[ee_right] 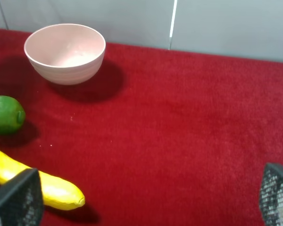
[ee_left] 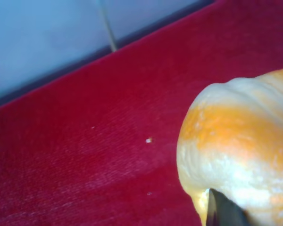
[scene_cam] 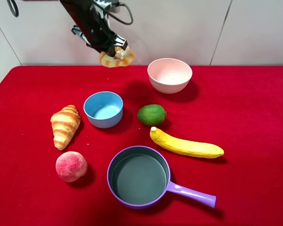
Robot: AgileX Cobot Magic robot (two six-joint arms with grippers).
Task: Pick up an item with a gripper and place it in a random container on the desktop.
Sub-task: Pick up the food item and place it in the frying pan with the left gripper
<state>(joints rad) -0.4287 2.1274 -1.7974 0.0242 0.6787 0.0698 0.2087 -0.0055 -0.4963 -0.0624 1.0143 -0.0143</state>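
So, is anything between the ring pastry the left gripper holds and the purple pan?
The blue bowl and the lime sit on the red cloth between the ring pastry and the purple pan. The left gripper holds the pastry raised, so it could probably pass above both.

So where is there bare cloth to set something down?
Widest: right side, beyond the pink bowl and banana. Also the back-left, behind the croissant. Crowded: centre, among blue bowl, lime and pan.
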